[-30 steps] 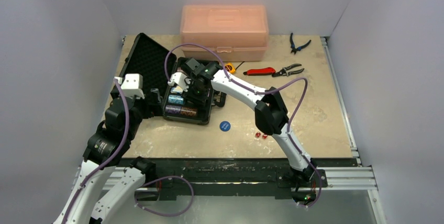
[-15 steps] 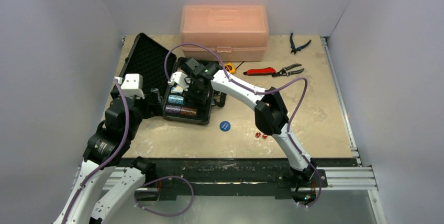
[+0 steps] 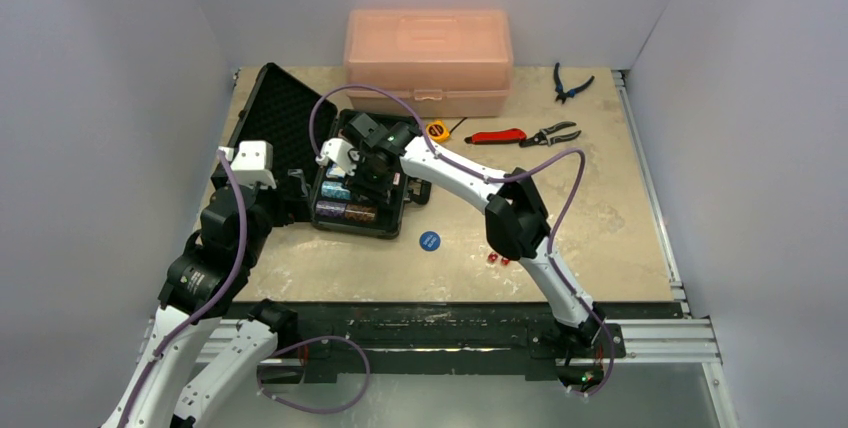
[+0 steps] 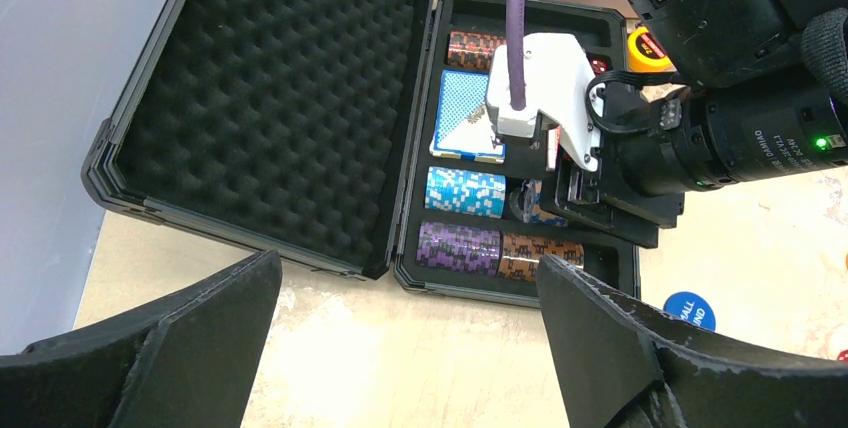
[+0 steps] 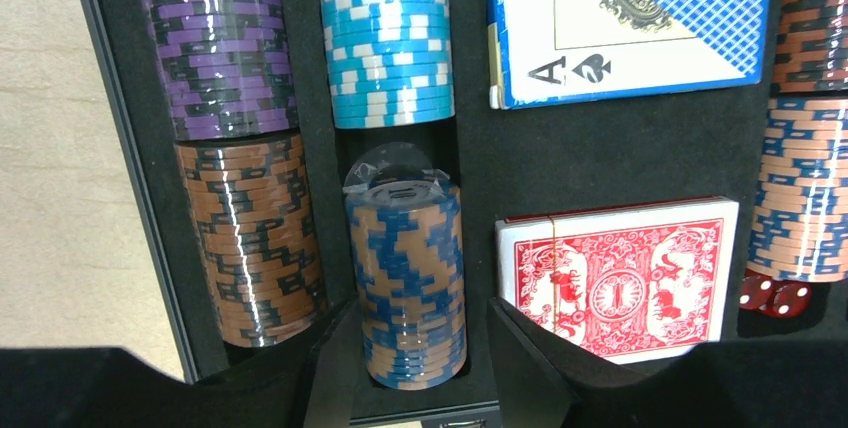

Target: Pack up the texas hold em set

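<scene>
Beige tabletop [image 3: 600, 198]; right pincer [image 5: 415, 353] straddles chip stack [image 5: 405, 268], partly cropped, grip unclear; left pincer [image 4: 408, 273] spread

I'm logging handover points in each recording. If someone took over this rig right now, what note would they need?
Left gripper: open, empty, hovering at the case's near side.
Right gripper: fingers straddle the orange-and-blue chip stack seated in its slot; grip unclear.
Packed in the open black case: purple chip stack, light-blue chip stack, orange-and-black chip stack, blue deck, red deck, packed dice.
On the table: blue disc, loose red dice, yellow tape measure by the case's far right corner.
To do: load the loose pieces, shut the lid.
</scene>
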Controlling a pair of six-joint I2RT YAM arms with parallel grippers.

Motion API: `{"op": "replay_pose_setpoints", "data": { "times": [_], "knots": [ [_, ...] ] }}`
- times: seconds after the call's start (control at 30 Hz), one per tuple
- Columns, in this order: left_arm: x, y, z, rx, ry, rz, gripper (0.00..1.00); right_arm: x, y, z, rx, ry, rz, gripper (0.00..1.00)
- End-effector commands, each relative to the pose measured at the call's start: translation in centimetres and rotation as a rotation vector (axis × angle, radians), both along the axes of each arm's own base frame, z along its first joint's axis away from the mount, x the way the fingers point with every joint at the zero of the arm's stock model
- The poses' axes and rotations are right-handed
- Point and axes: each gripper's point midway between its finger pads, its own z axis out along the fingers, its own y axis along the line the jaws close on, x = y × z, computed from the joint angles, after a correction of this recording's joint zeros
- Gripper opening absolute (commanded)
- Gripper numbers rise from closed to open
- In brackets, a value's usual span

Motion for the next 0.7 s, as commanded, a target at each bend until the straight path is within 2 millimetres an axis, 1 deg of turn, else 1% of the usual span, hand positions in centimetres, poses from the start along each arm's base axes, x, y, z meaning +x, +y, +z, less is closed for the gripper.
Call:
{"op": "replay_pose_setpoints", "data": {
  "times": [0.0,0.13,0.2,0.27,0.4,0.53,0.6,0.67],
  "knots": [
    [0.4,0.1,0.8,-0.007,-0.032,0.011,1.00,0.9,0.8,2.6,0.056,-0.072,0.001,0.54],
    [0.4,0.2,0.9,-0.006,-0.033,0.014,1.00,0.9,0.7,2.6,0.057,-0.080,-0.004,0.57],
    [0.4,0.2,0.8,-0.006,-0.032,0.014,1.00,0.9,0.7,2.9,0.065,-0.089,-0.005,0.57],
    [0.4,0.2,0.8,-0.006,-0.032,0.013,1.00,0.9,0.7,3.8,0.082,-0.099,-0.006,0.57],
    [0.4,0.2,0.8,-0.006,-0.032,0.014,1.00,0.6,0.8,6.7,0.147,-0.124,-0.011,0.59],
    [0.4,0.2,0.9,-0.007,-0.034,0.012,1.00,0.1,0.9,10.4,0.247,-0.160,-0.011,0.61],
    [0.4,0.2,0.9,-0.007,-0.034,0.012,1.00,-0.2,0.5,11.9,0.286,-0.183,-0.019,0.62],
    [0.4,0.1,0.8,-0.006,-0.031,0.011,1.00,-0.2,-0.4,12.9,0.310,-0.212,-0.050,0.63]
  ]
}}
